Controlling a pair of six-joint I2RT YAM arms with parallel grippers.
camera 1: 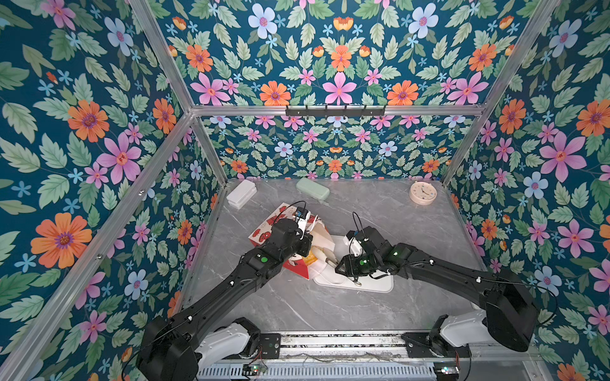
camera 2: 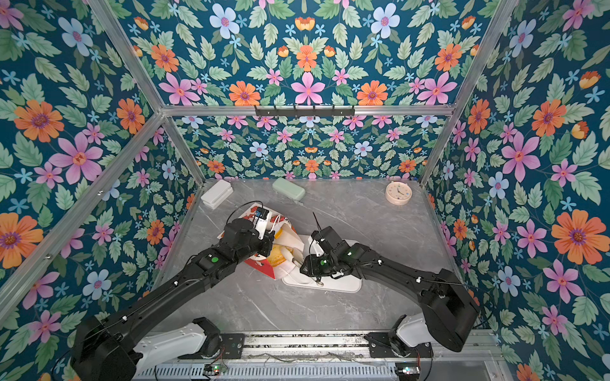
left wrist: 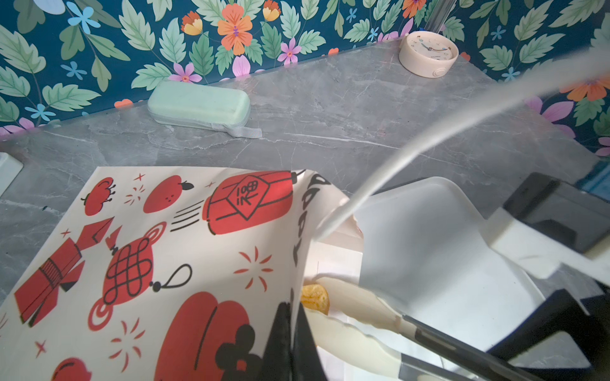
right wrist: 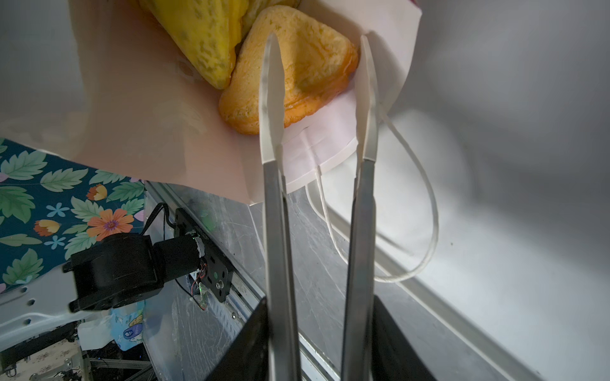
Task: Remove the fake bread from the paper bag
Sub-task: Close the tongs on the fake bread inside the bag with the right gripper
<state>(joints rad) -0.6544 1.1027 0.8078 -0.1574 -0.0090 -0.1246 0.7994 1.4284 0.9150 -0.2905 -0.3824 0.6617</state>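
The paper bag (camera 1: 264, 227) lies on its side on the grey tabletop (camera 1: 330, 313) just beside the white tray (camera 1: 379, 283), with its open mouth at the tray's edge. My left end effector (left wrist: 290, 333) is closed tight on the upper lip of that mouth, pinching the printed paper between its black fingers and holding the lip up off the tray. My right end effector (right wrist: 320, 306) is closed part-way around a pair of metal tongs (right wrist: 275, 231), its fingers pressing on the two arms from outside. The tongs reach from over the tray into the bag's mouth with their white tips apart. The fake bread (right wrist: 307, 72) is inside the bag, right at the mouth. An orange triangular piece sits between the tong tips, one tip across its face and the other by the bag's side wall. I cannot tell whether either tip touches it. A yellow piece (right wrist: 204, 39) lies against it, deeper in the bag. One cord handle (right wrist: 429, 214) of the bag loops out onto the tray.
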